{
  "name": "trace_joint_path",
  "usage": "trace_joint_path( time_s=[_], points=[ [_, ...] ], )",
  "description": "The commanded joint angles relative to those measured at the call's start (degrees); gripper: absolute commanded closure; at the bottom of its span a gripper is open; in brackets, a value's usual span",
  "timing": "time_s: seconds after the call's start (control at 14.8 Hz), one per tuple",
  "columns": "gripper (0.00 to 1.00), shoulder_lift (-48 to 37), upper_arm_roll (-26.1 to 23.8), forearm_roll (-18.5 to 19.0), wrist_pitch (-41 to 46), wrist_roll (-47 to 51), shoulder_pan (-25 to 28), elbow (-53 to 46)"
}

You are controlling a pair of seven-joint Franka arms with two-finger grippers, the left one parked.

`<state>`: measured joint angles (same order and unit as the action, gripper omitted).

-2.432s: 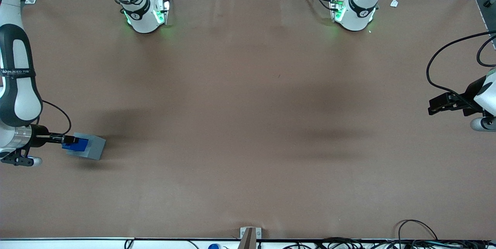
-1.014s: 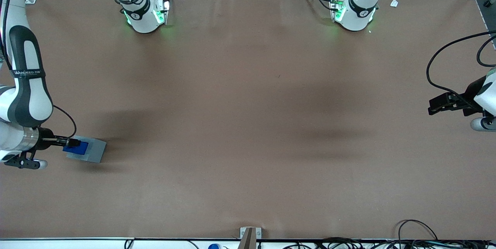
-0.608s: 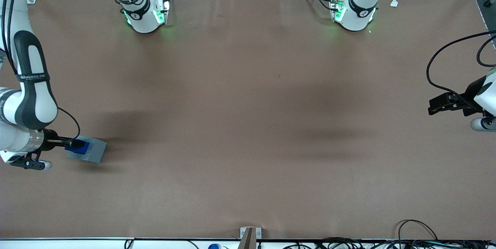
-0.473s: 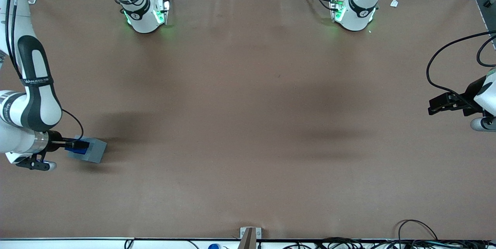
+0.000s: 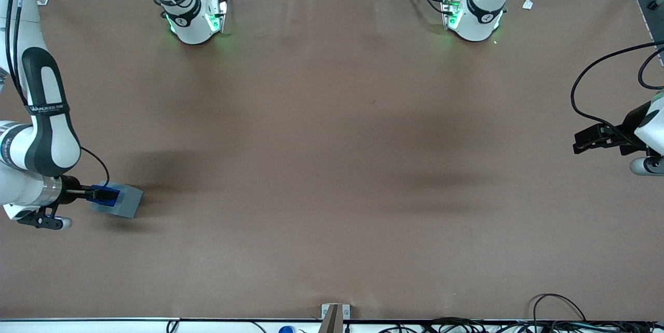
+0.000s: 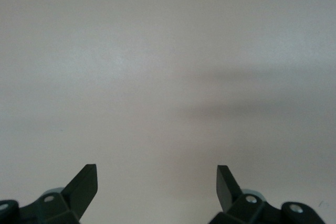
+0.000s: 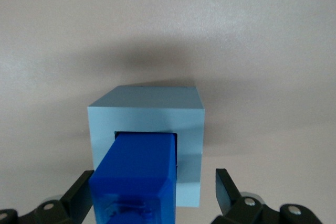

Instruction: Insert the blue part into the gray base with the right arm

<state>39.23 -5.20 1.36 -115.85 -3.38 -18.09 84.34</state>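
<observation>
You have the gray base (image 5: pixel 120 202) sitting on the desk (image 5: pixel 332 167) at the working arm's end, a smooth matte plastic cube with crisp edges, turned slightly askew to the desk's edges. Its top face carries a square recess, and the blue part (image 7: pixel 135 179) stands in that recess: a glossy bright-blue block, square in section, its long axis running straight up out of the base toward the wrist camera. The part's lower end is inside the opening; a thin dark gap shows along one side between it and the recess wall.

The gripper (image 5: pixel 104 195) hangs directly over the base, slim and black, its fingers (image 7: pixel 227 190) spread wide. One finger stands well apart from the part; whether the other touches the part's side you cannot tell.

The desk is covered in a brown, paper-like sheet with faint creases. The right arm (image 5: pixel 44 130) is white with black joint panels and a silver wrist; a band around its forearm carries small white lettering too small to read with certainty.
</observation>
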Motion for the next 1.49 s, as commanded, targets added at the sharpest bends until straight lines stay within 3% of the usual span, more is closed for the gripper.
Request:
trace_joint_path(
  time_s=[0.0,0.61,0.95,1.42],
  points=[
    [0.0,-2.5,-0.3,0.7,0.7,1.0,0.3,0.2],
    [0.0,-22.5,-0.9,-1.4,15.5,1.3,2.4,1.1],
    [0.0,-35.2,-0.8,-2.0,25.5,9.3,9.0,1.1],
    [0.0,-36.4,-0.8,-0.7,24.7,9.4,11.8,0.9]
  ],
)
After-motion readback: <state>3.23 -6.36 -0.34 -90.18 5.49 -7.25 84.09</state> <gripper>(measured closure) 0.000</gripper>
